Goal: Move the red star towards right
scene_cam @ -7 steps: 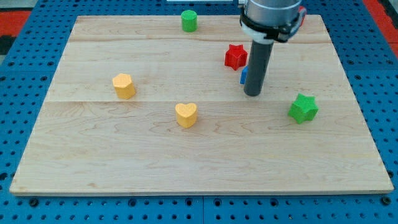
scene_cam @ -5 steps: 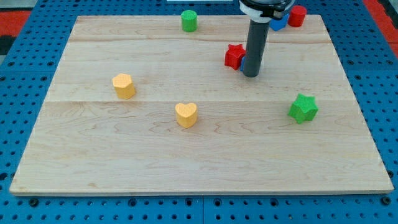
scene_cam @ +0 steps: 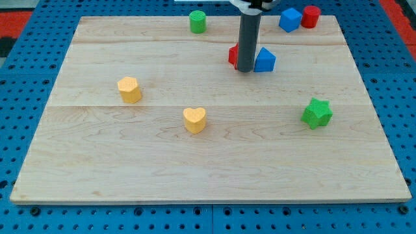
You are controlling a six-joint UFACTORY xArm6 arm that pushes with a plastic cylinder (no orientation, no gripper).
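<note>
The red star [scene_cam: 232,55] lies in the upper middle of the wooden board [scene_cam: 130,162], mostly hidden behind my dark rod; only its left edge shows. My tip [scene_cam: 245,69] rests on the board just in front of the star, between it and a blue block [scene_cam: 264,60] that sits directly to the tip's right. Whether the rod touches the star cannot be told.
A green cylinder [scene_cam: 197,21] stands at the view's top. A blue cube [scene_cam: 290,19] and a red cylinder [scene_cam: 311,15] sit at the top right. A green star [scene_cam: 316,113] lies at the right. A yellow block [scene_cam: 129,90] and a yellow heart [scene_cam: 194,119] lie left of centre.
My rod has moved up and to the left, from below and right of the red star to right in front of it. The blue block it hid now shows.
</note>
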